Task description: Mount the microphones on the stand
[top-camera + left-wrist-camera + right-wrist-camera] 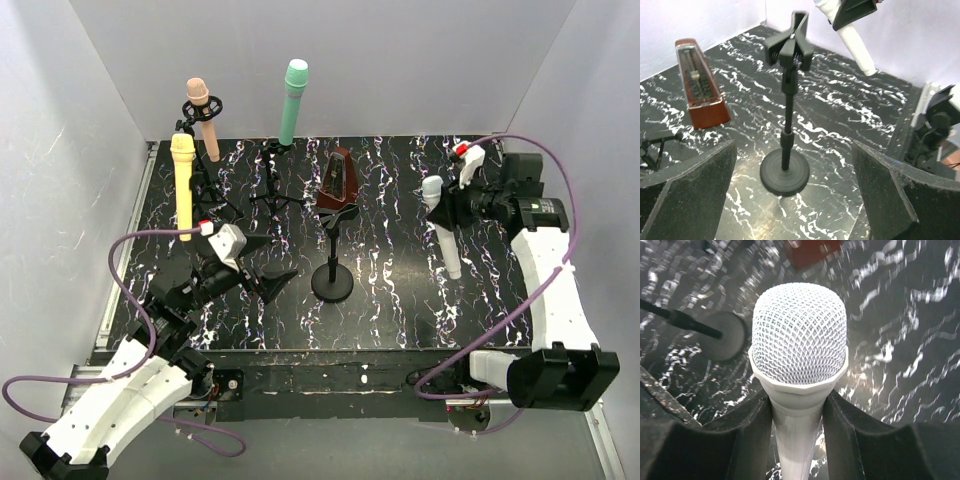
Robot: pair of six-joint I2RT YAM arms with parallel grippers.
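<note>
Three of four look done: peach-pink microphone [200, 110], pale yellow microphone [183, 185] and teal-green microphone [293, 100] sit upright on stands, back left. My right gripper [797, 425] pinches the white microphone [799, 340] by its handle, raised at right, well apart from the empty stand [332, 272]. Left gripper [795, 195] is spread wide, holding nothing; what's left is clipping in the white one.

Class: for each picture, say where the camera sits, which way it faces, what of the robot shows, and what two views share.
Top: above and behind, looking down on the table; both arms show.
Left wrist: faces the empty stand, the open left tool framing it.
Right wrist: looks down the white microphone gripped by the right tool.
Shared: all show that stand.
</note>
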